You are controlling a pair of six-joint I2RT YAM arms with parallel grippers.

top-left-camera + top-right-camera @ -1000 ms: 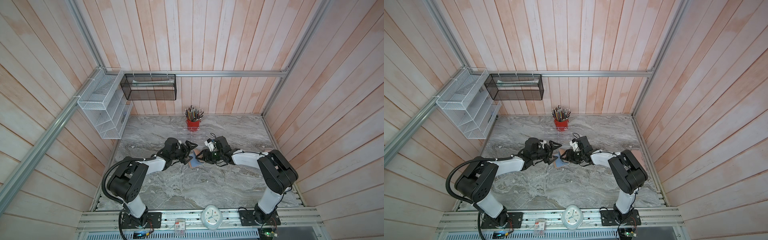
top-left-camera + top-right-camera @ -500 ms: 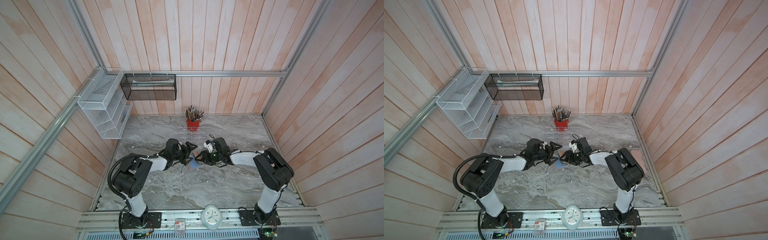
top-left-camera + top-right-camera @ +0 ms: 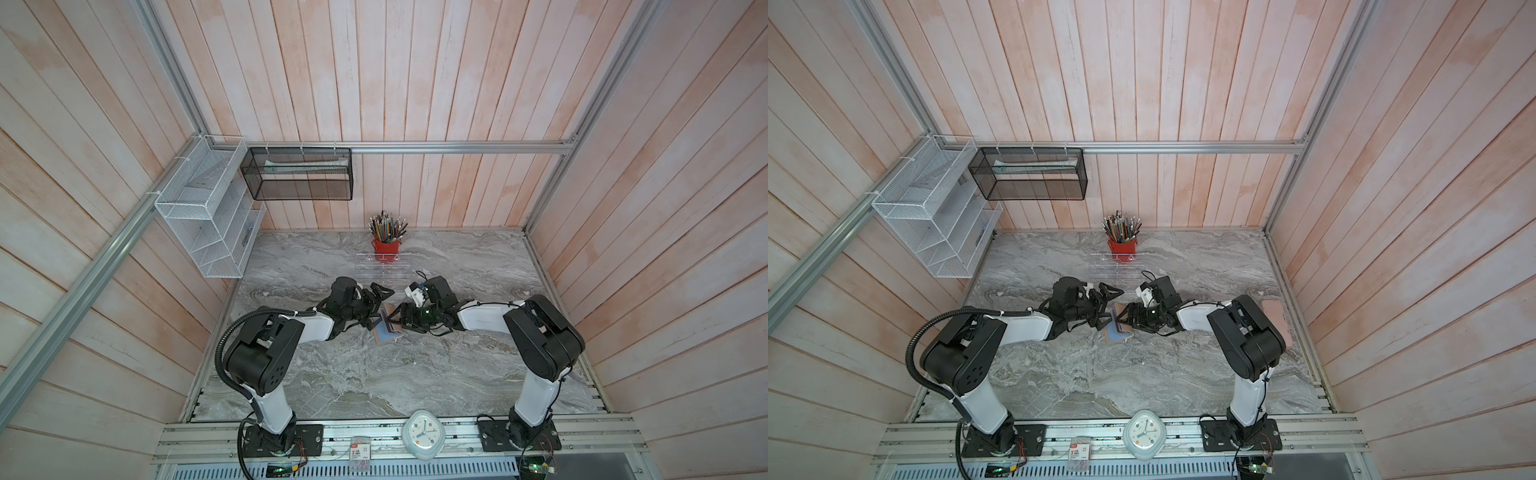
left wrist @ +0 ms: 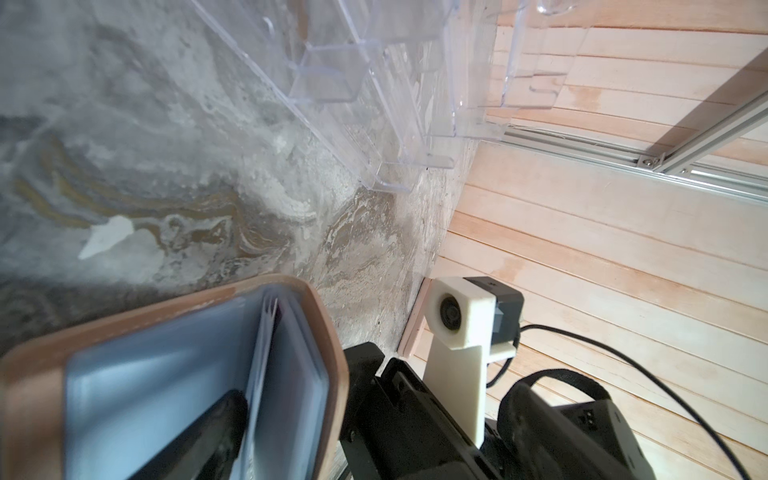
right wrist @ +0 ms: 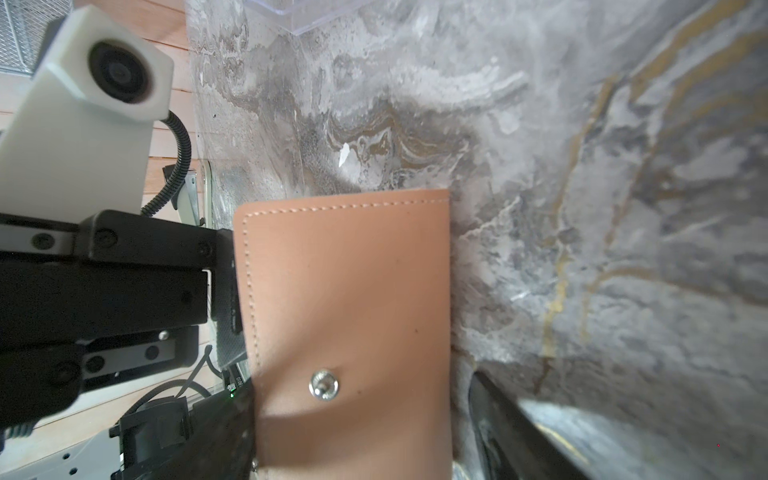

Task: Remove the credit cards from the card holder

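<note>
The tan card holder [image 3: 388,329] lies open on the marble table between my two grippers in both top views. Its pale blue sleeves [image 4: 158,374] fan out in the left wrist view. No credit cards show; they are hidden or out of view. My left gripper [image 3: 379,307] is open wide, and one dark finger [image 4: 199,432] rests on an inner sleeve. My right gripper [image 5: 361,415] is open astride the lifted cover [image 5: 345,291], which carries a metal snap stud [image 5: 324,384]. One finger [image 5: 511,432] stands clear of the cover's edge.
A clear acrylic tiered rack [image 3: 382,272] stands just behind the grippers, with a red pencil cup [image 3: 387,249] behind it. A white wire shelf [image 3: 208,224] and a black mesh basket [image 3: 299,174] hang on the walls. A pink flat object [image 3: 1273,309] lies at the table's right edge.
My right gripper's jaws have spread wider around the holder's cover. The left arm has shifted slightly and its gripper stays wide open.
</note>
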